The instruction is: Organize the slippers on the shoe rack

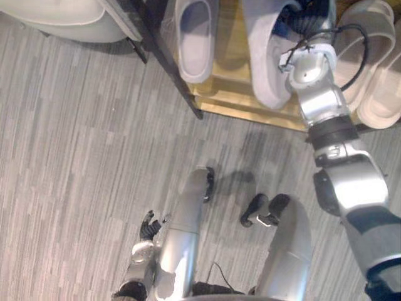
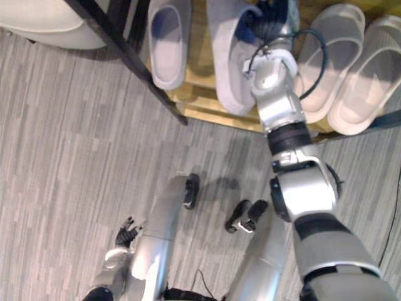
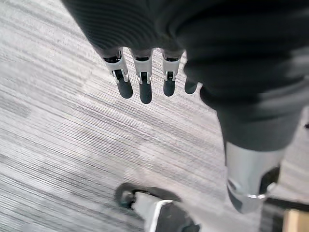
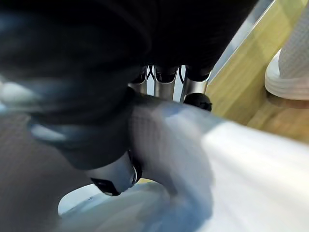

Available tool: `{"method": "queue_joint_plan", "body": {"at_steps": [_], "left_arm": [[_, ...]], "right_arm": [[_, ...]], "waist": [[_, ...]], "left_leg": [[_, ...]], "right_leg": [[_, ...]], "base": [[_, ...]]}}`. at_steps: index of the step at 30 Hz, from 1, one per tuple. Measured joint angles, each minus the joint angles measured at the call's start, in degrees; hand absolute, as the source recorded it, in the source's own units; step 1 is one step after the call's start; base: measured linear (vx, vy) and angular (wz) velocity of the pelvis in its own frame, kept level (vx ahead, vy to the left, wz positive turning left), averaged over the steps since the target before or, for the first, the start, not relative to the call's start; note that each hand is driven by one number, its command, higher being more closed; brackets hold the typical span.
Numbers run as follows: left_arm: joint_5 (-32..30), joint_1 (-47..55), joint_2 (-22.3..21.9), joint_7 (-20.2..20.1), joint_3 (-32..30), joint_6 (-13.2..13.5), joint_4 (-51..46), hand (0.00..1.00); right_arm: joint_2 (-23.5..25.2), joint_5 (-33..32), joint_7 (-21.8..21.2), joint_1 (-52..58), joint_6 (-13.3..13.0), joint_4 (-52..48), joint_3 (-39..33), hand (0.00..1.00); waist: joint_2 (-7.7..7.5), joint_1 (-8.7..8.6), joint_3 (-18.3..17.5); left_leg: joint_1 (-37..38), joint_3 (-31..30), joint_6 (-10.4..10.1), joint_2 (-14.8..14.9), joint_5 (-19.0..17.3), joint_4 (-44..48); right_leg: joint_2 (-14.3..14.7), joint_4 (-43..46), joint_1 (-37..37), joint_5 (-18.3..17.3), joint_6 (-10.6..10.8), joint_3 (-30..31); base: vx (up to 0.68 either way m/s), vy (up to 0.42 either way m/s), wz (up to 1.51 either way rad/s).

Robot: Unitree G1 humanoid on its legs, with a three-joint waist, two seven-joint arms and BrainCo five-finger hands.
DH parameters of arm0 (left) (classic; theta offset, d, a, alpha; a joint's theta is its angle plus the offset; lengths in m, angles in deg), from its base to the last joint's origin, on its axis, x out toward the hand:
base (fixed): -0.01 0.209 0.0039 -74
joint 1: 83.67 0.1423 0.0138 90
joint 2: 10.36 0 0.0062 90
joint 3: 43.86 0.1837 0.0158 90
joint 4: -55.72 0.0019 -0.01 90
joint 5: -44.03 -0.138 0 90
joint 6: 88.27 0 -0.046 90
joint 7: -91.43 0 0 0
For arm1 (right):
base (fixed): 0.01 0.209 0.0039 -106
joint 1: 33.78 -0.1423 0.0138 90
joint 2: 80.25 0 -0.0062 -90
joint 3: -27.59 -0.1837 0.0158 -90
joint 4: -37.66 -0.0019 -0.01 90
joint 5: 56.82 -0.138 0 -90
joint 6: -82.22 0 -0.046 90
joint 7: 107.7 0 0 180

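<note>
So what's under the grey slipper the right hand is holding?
The shoe rack's wooden shelf, which shows beside the grey slipper. The right hand pinches its far end, so whether that end rests on the shelf cannot be seen.

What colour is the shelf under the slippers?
The shelf is light yellowish wood, clearest in the left eye view.

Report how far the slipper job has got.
Done: one grey slipper and two beige slippers lie on the wooden shelf. In hand: right hand grips the second grey slipper, lying further forward than its mate. Remaining: push it level, release. Left hand idle.
</note>
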Motion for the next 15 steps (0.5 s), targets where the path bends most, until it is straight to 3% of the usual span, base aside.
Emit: {"method": "queue_joint_plan", "body": {"at_steps": [6,15], "left_arm": [[0.1,-0.2,0.0,0.1,0.3,0.7,-1.4,0.0],[0.1,-0.4,0.0,0.1,0.4,1.0,-1.8,0.0]], "right_arm": [[0.1,-0.4,1.7,-0.9,0.1,2.1,-0.2,0.0],[0.3,-7.2,2.8,-0.9,-0.1,2.3,-4.5,0.0]], "waist": [[-0.02,0.5,0.0],[-0.03,0.64,0.0]], "left_leg": [[-2.1,-0.9,-0.3,-0.4,0.2,1.3],[-2.6,-1.4,-0.8,-1.0,0.7,0.7]], "right_leg": [[-0.4,1.6,-1.3,-0.7,-0.3,-0.8],[-1.0,1.6,-1.4,-0.8,-0.5,-1.5]], "base": [[-0.04,-0.006,0.07],[-0.02,0.0,0.05]]}}
